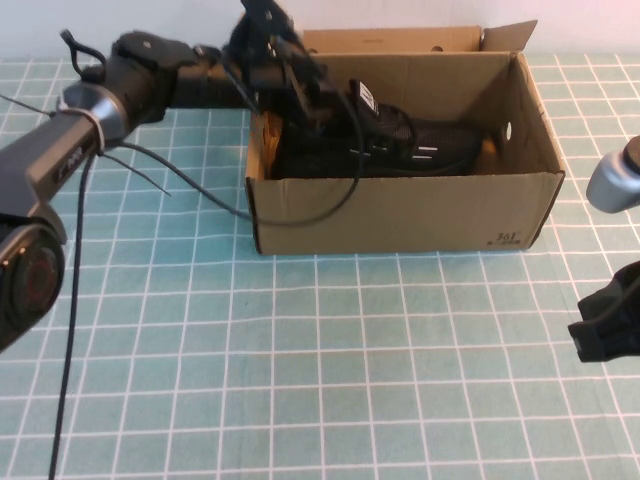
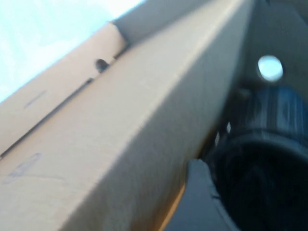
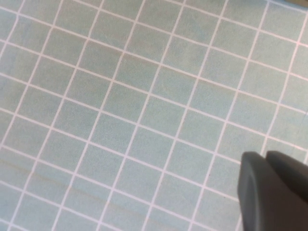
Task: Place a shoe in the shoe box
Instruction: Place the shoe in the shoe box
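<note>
One shoe [image 1: 400,145]: lies inside the shoe box [image 1: 400,212], toe toward the robot's right.
Left gripper [image 1: 310,100]: reaches into the box over the shoe's heel; jaws partly open; whether they are moving cannot be told.
Right gripper [image 3: 269,192]: over bare worktop [image 1: 300,380], jaws clenched, empty.

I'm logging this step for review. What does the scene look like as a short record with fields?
shoe: black knit sneaker lying inside the box, toe toward the robot's right
box: brown corrugated cardboard shoe box, open, on the teal grid-patterned table cover
left gripper: reaching into the box's left end, at the shoe's heel
right gripper: shut, parked over the table cover at the robot's right, holding nothing
task status: shoe is in the box
</note>
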